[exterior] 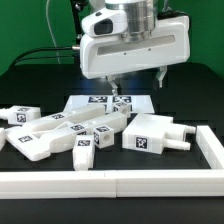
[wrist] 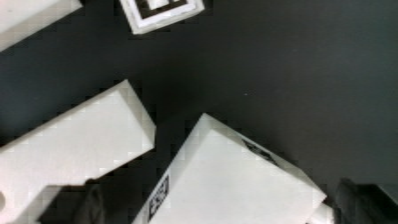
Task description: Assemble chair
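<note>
The chair (exterior: 150, 135) is not built yet: all its white parts lie loose on the dark tabletop (exterior: 30, 92), and the gripper (exterior: 138, 82) hangs above them, fingers wide apart, holding nothing.

Marker board (exterior: 84, 104), white rail (exterior: 110, 183) on black table (exterior: 196, 108)
</note>
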`<state>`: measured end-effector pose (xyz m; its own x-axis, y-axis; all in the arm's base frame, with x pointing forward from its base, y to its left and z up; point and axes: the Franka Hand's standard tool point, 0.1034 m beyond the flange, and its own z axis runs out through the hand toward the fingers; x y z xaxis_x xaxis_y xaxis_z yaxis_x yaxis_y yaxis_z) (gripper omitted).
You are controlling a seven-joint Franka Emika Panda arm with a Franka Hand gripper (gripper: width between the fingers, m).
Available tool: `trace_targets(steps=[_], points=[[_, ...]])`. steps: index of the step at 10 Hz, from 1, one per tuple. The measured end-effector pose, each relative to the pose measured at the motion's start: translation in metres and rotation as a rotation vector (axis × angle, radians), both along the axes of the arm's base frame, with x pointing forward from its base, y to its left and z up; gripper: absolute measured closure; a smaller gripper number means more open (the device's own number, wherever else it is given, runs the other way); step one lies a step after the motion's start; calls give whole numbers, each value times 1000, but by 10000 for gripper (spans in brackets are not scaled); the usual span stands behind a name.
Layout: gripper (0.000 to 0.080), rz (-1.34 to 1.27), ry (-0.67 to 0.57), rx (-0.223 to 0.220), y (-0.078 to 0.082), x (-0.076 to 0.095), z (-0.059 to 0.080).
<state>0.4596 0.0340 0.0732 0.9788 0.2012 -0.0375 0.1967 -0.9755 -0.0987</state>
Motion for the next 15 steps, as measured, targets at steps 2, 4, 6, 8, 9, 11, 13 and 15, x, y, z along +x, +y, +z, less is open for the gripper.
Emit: trace_targets(steps=[2, 4, 6, 8, 9, 11, 13, 15], points=[[151, 145, -53, -33, 11, 32, -4], [151, 332, -60, -61, 48, 63, -21], [151, 320, -62, -56, 49, 58, -25], [151, 368, -76, -61, 51, 59, -25], [151, 457, -107, -71, 57, 63, -24], [151, 726, -107, -119, 81, 94, -21], [151, 672, -111, -102, 81, 95, -25], [151, 675, -109, -102, 80, 95, -26]])
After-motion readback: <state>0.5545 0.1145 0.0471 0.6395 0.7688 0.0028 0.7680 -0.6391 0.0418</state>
